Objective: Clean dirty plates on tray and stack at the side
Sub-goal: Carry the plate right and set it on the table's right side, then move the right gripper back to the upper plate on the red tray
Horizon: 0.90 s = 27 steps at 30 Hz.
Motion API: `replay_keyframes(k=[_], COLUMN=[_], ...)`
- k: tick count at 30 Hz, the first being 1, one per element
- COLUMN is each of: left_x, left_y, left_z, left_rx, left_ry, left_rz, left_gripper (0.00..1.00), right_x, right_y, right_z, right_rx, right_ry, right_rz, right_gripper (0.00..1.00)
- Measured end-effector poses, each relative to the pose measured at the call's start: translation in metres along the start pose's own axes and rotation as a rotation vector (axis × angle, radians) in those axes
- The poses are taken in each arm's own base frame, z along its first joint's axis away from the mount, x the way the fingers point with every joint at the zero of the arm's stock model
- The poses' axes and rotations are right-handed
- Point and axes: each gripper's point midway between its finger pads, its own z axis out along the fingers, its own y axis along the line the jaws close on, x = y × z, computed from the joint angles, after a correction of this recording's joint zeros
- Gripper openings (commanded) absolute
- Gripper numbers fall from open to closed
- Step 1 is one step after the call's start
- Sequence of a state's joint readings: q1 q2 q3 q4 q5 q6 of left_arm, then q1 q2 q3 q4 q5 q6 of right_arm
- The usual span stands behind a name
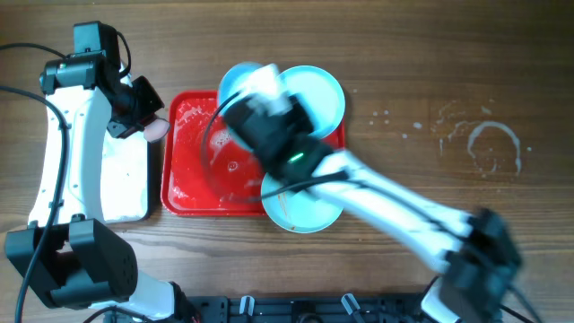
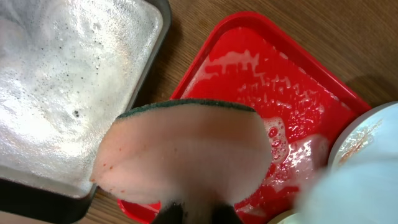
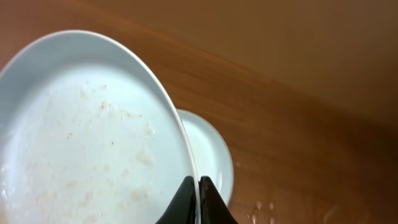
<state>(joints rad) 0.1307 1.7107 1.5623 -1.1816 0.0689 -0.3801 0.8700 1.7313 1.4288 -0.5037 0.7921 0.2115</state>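
Note:
The red tray (image 1: 190, 196) lies mid-table, wet with foam; it also shows in the left wrist view (image 2: 267, 68). My right gripper (image 1: 254, 94) is shut on the rim (image 3: 199, 186) of a pale blue plate (image 3: 87, 137) with faint smears and holds it tilted over the tray's far edge (image 1: 233, 81). A second plate (image 1: 321, 94) lies at the tray's far right corner and shows behind the held one (image 3: 214, 155). A third plate (image 1: 305, 213) sits at the tray's near right edge. My left gripper (image 1: 148, 126) is shut on a pink sponge (image 2: 186, 149) with a green back, left of the tray.
A black-rimmed tray with a white foamy inside (image 1: 126, 179) lies left of the red tray, under my left arm; it also shows in the left wrist view (image 2: 62, 81). Water drops and a wet ring (image 1: 489, 144) mark the wood at the right.

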Motion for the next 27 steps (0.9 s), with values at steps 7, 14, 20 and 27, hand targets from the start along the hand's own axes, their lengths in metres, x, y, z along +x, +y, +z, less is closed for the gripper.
replay_keyframes(k=[7, 14, 20, 27], left_x=[0.000, 0.001, 0.000, 0.001], left_y=[-0.001, -0.001, -0.001, -0.001], left_z=[0.000, 0.000, 0.000, 0.000], left_rx=[0.004, 0.006, 0.006, 0.006], left_ry=[0.002, 0.003, 0.003, 0.003], left_rz=[0.000, 0.000, 0.000, 0.000], left_gripper=[0.04, 0.04, 0.04, 0.04], right_x=[0.038, 0.104, 0.198, 0.289], right_y=[-0.131, -0.223, -0.273, -0.317], right_z=[0.026, 0.054, 0.063, 0.060], right_rx=[-0.101, -0.182, -0.088, 0.139], right_ry=[0.282, 0.471, 0.591, 0.618], right_rz=[0.392, 0.771, 1.019, 1.278], right_gripper=[0.04, 0.04, 0.04, 0.04])
